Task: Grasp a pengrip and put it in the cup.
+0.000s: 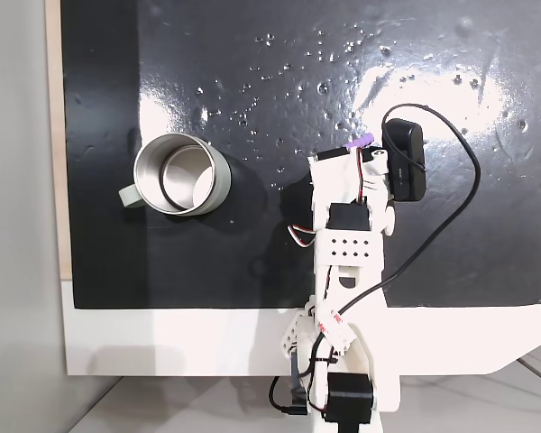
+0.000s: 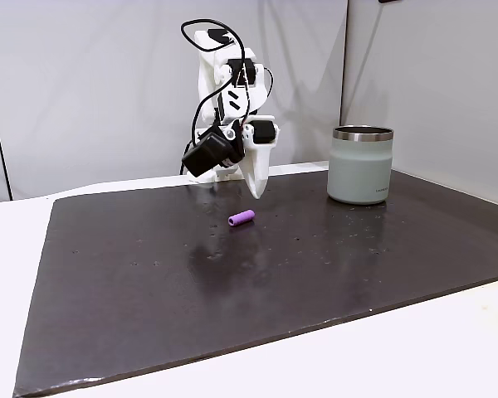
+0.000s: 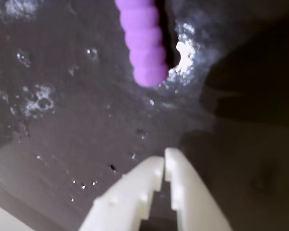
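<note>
Gripper poised over the pengrip, nothing grasped yet.

In the wrist view my gripper (image 3: 164, 161) has its two white tips pressed together and empty, with the pengrip (image 3: 143, 41) lying on the dark mat (image 3: 62, 120) toward 12 o'clock, so I judge I must open before descending. The cup (image 1: 180, 174) stands upright, well apart toward 9 o'clock in a fixed view, ready for the drop.

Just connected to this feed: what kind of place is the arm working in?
Probably a bare indoor test bench: a dark mat on a white table, plain pale walls, and just the pengrip and cup.
</note>
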Available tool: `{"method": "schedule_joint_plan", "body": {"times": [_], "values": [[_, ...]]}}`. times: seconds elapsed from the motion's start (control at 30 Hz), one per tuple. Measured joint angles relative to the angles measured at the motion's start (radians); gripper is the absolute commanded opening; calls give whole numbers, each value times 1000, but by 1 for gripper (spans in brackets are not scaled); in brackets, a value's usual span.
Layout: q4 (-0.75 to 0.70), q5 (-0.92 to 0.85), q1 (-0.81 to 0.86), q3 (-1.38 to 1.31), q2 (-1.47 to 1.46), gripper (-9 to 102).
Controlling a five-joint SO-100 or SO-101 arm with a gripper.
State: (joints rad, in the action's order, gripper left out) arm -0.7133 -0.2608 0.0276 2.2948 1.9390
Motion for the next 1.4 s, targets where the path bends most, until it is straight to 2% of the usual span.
{"method": "schedule_joint_plan", "body": {"times": [0.17, 0.33, 0.5, 0.97, 1.1, 1.3, 1.4], "values": [[-11, -54, 14, -97, -86, 11], [-107, -110, 14, -166, -87, 21], [-156, -193, 46, -181, -95, 22], [-169, -310, 166, -341, -318, 23], [-169, -322, 173, -370, -390, 22], [-179, -344, 176, -422, -477, 2], [-189, -345, 169, -437, -489, 0]]}}
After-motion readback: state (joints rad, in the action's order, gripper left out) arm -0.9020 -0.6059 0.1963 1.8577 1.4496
